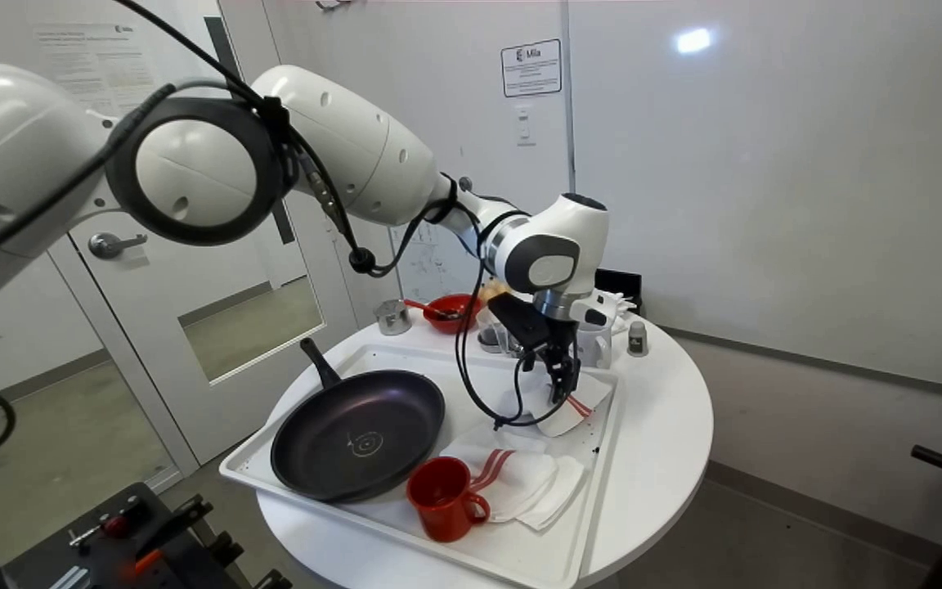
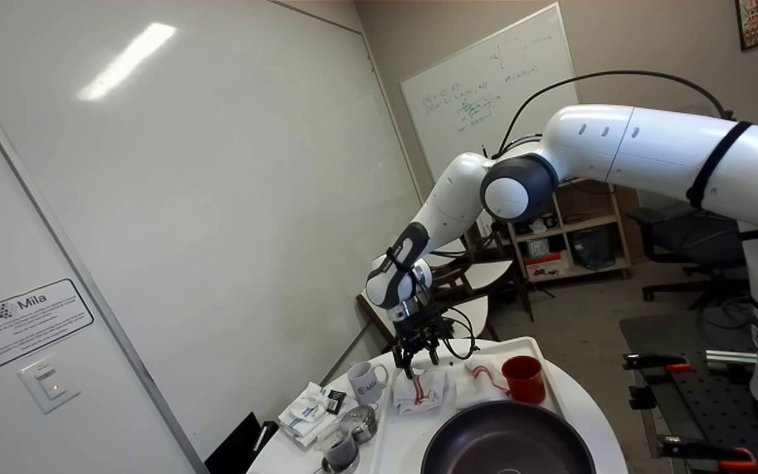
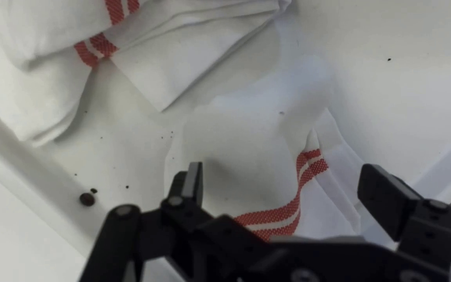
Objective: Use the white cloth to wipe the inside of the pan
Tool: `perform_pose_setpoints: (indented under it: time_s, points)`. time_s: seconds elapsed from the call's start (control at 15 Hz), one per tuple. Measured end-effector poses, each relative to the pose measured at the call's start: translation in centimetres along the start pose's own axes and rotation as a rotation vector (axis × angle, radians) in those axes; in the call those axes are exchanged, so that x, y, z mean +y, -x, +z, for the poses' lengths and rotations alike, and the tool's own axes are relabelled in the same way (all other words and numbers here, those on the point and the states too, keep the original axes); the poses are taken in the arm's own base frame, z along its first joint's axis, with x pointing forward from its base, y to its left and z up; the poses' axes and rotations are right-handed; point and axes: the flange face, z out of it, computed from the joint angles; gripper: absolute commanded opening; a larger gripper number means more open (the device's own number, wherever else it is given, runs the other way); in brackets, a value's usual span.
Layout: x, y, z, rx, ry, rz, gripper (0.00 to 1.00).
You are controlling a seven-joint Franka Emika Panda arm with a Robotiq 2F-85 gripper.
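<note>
Black two-fingered gripper [image 3: 282, 178]: jaws spread wide, pointing down at the end of a jointed white robot arm [image 1: 365, 155].
Beneath the gripper: a small white cloth [image 3: 264, 168] with a red double stripe, lying loose and creased on a white rectangular tray [image 1: 594, 483] with a low rim.
Fingers [image 3: 194, 184]: one to either side of the cloth's red stripe in the wrist view, tips close to the fabric; whether they touch it cannot be told from these angles.
Large round black frying pan [image 1: 340, 433]: open side up on the tray, well apart from the gripper, its long straight handle reaching past the rim.
Red cylindrical mug [image 1: 438, 511]: upright on the tray beside the pan, handle turned toward a larger folded white cloth [image 1: 520, 483], also red-striped.
Dark specks [image 3: 87, 199]: scattered on the tray near its rim in the wrist view.
White round table [image 1: 667, 417]: under the tray, with a red bowl [image 1: 446, 325], a silver metal cup [image 1: 393, 317] and a white mug [image 2: 364, 383] lettered "Mila" standing outside it.
</note>
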Motion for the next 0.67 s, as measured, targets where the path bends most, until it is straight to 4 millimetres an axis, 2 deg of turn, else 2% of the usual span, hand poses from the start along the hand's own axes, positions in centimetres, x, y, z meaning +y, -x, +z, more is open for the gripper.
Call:
perform_pose_setpoints:
  time_s: [0.47, 0.67]
  points:
    - [0.0, 0.0, 0.1, -0.003, 0.001, 0.0, 1.0]
    - [0.2, 0.1, 1.2, -0.02, 0.005, 0.001, 1.0]
